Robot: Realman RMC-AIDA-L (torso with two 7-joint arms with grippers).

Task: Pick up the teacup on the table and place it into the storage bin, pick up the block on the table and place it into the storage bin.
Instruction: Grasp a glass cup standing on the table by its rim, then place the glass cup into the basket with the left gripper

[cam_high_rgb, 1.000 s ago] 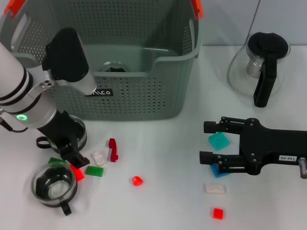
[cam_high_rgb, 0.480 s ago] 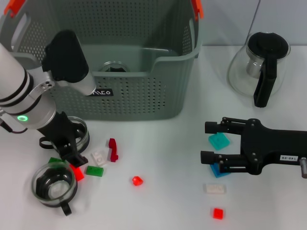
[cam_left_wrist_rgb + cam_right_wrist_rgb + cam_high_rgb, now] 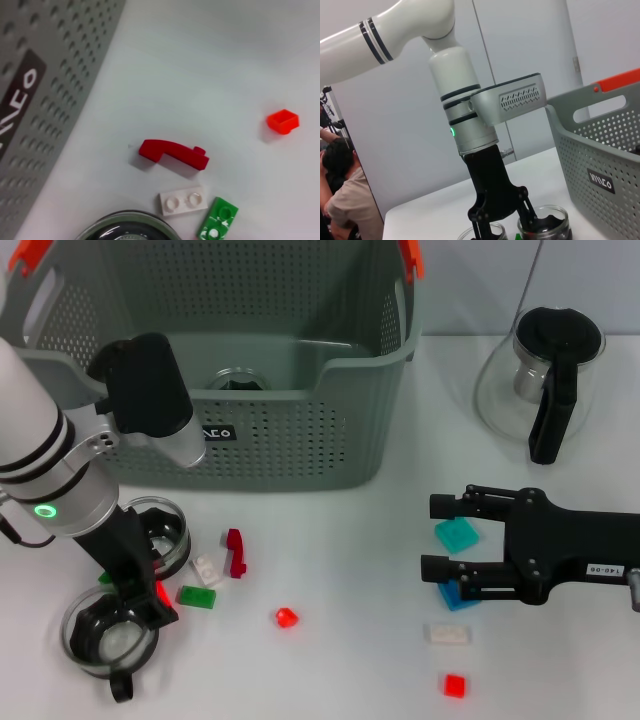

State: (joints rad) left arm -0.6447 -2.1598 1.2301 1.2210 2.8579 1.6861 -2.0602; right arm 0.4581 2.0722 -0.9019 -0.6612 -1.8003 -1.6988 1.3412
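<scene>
We note the left gripper [image 3: 135,605] low over the table in front of the storage bin [image 3: 300,430], reaching down between two glass teacups. One teacup [image 3: 160,530] stands just before the bin's front wall; the other teacup [image 3: 105,635] sits nearer the table edge, its dark handle pointing toward us. The gripper's black fingers [image 3: 150,612] overlap the near cup's rim; they are spread, not closed on it. A third glass cup [image 3: 238,380] already lies inside the bin.

Blocks scattered beside the left gripper: a dark red hooked piece [image 3: 172,154], a white plate [image 3: 183,200], a green plate [image 3: 218,218], and a small red block [image 3: 283,121] farther out.

The right gripper [image 3: 440,537] hovers at the table's right side, jaws wide apart, with a teal block [image 3: 456,534] between them and a blue block [image 3: 458,595] under the lower finger. A white block [image 3: 447,633] and a red cube [image 3: 455,685] lie just nearer. A glass teapot [image 3: 540,375] stands behind.
</scene>
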